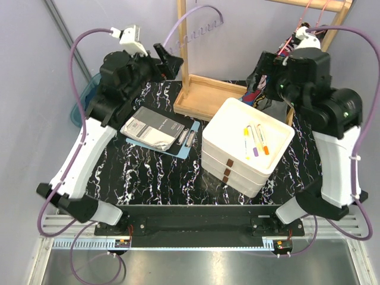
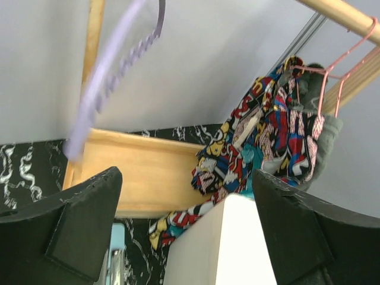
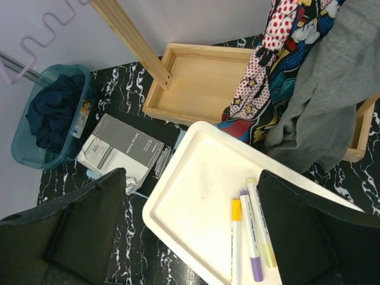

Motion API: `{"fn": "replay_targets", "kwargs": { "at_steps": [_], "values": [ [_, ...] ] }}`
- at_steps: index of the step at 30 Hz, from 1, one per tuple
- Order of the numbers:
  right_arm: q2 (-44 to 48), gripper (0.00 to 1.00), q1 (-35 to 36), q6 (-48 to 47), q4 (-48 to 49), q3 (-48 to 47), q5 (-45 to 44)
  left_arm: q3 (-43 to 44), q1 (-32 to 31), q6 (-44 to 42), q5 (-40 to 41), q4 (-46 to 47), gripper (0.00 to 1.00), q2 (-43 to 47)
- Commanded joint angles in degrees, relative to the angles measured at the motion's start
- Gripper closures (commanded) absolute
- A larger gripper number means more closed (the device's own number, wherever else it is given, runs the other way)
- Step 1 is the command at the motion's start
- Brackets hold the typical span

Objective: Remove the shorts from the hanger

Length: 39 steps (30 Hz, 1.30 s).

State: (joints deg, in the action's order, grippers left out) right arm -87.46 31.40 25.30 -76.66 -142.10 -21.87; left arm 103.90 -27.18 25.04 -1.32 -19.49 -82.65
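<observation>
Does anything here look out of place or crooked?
The empty lilac hanger hangs tilted and looks smeared in the left wrist view, as if swinging. The graffiti-print shorts and grey shorts hang bunched together.

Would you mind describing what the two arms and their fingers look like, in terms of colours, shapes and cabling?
The left arm and right arm look alike: smooth white shells on the long links, and bulky matte black housings at the joints. A purple cable loops loosely off each one. The fingers are broad, black, blunt-edged slabs. No markings are legible on either arm.
</observation>
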Motion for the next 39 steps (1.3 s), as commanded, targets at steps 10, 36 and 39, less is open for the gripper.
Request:
{"fn": "replay_targets", "kwargs": {
  "at_steps": [10, 36, 39],
  "values": [
    [-16.7, 0.0, -9.9, 2.8, 7.6, -11.8, -5.9, -18.4, -0.2, 2.4, -3.5, -7.7, 0.07, 28.2],
    [-24.4, 0.24, -20.5, -1.4, 22.7, -10.9, -6.5, -13.5, -0.2, -6.1, -8.7, -20.1, 0.07, 29.8],
    [-25.5, 0.25, -21.3, -1.1, 23.5, -11.0, -4.9, -13.1, -0.2, -6.4, -8.7, -20.1, 0.07, 29.7]
  ]
}}
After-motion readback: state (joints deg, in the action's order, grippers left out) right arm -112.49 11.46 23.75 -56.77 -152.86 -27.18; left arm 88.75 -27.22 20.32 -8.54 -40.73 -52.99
